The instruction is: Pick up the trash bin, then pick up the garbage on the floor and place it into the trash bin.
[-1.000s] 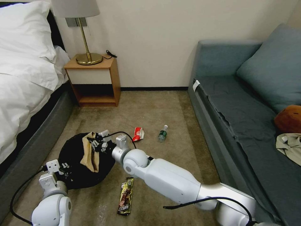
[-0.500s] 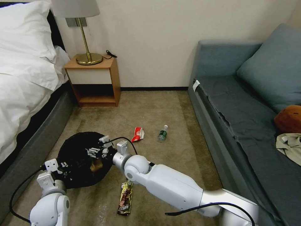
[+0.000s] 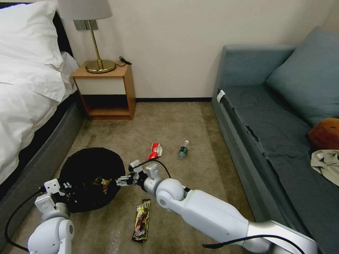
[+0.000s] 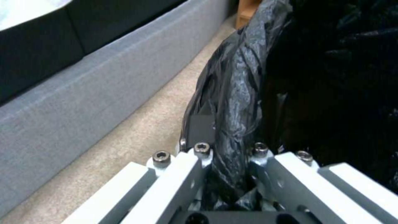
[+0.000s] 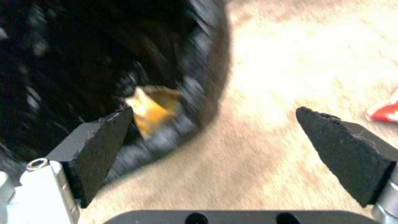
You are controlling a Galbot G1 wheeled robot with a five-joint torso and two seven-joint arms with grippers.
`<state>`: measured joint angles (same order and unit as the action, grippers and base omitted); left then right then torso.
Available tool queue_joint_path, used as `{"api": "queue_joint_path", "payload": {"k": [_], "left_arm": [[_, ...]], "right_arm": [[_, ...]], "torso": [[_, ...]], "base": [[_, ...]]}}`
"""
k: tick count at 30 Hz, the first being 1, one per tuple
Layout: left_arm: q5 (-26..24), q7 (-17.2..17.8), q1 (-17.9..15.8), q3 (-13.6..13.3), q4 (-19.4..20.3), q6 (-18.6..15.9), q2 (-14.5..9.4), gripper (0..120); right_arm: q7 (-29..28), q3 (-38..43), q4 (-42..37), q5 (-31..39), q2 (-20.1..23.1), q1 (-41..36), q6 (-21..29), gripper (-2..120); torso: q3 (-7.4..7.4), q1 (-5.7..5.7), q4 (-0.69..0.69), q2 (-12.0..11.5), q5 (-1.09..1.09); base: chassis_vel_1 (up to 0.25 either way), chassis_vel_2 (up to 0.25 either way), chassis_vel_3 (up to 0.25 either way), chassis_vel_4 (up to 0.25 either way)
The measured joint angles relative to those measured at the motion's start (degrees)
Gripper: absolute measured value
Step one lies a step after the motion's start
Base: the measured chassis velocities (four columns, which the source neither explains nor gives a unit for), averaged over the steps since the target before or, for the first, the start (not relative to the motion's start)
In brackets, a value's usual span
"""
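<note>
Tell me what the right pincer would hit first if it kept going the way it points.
Most likely the trash bin: the open right pincer points at its bag-lined rim, close by. Depth is unclear; it might instead pass just over the rim toward the brown paper bag inside.

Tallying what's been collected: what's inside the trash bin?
Inside the trash bin, a crumpled brown paper bag shows near the rim; the black liner's dark depths hide anything beneath.
</note>
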<state>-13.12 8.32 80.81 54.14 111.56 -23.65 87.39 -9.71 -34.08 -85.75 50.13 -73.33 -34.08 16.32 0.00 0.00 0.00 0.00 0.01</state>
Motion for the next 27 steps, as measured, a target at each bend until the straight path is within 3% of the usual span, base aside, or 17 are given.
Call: {"api": "queue_joint_path", "payload": {"k": [11,27], "left_arm": [[-1.42,1.31,-0.48,0.88,0.36,-0.12,0.36,2],[-0.58,1.45,-1.07,-0.07,0.81,0.65,2.09,2]], "right_arm": [[1.79,2.12,5.78,-2.78,0.56,-4.18,0.12,100],[4.78,-3.07,15.37,-10.03,-2.03,-9.42,-2.35,100]], "torso": [[0.0,0.0,0.0,0.0,-0.01],[0.0,0.0,0.0,0.0,-0.02]], "base": [[0.0,0.0,0.0,0.0],[0.0,0.0,0.0,0.0]]}}
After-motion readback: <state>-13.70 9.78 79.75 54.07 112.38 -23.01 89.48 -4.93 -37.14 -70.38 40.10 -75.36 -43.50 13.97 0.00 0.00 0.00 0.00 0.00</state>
